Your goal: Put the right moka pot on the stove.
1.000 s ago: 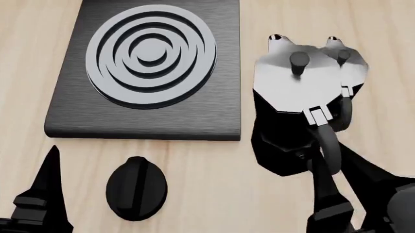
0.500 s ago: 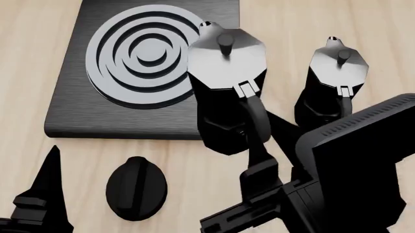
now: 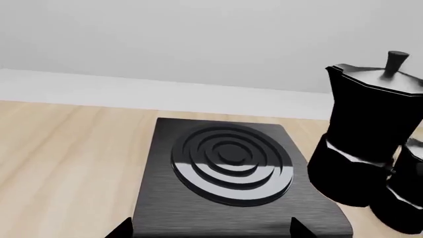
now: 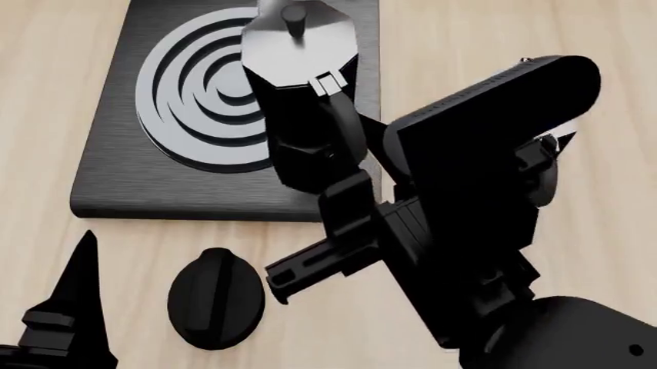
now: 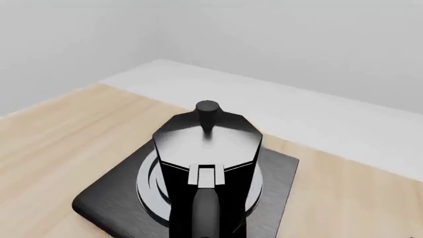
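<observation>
Your right gripper carries the left moka pot by its looped handle, fingers pinched on that loop, and the pot hangs over the stove, its body covering the right part of the ring burner in the head view. From the left wrist view the pot appears raised off the slab, near its right edge, so judge it as lifted, not seated. To do this step well, bring the pot a little further toward the middle of the rings, keep it upright, then lower it straight down until the base rests flat before you let go; a tilted base on those raised rings could rock. The right wrist view helps here: the pot sits in line with the burner below it. The pot is glossy, black and faceted, with a grey-sheened angular lid and a small knob; smooth surfaces like that may slip, so keep the pinch firm. The stove is a flat brushed dark-grey slab with rounded near corners, its burner a set of silver concentric rings. The other pot stands on the pale wood table, mostly hidden behind your arm. Your left gripper idles near the black oval knob; its fingers are spread open.
</observation>
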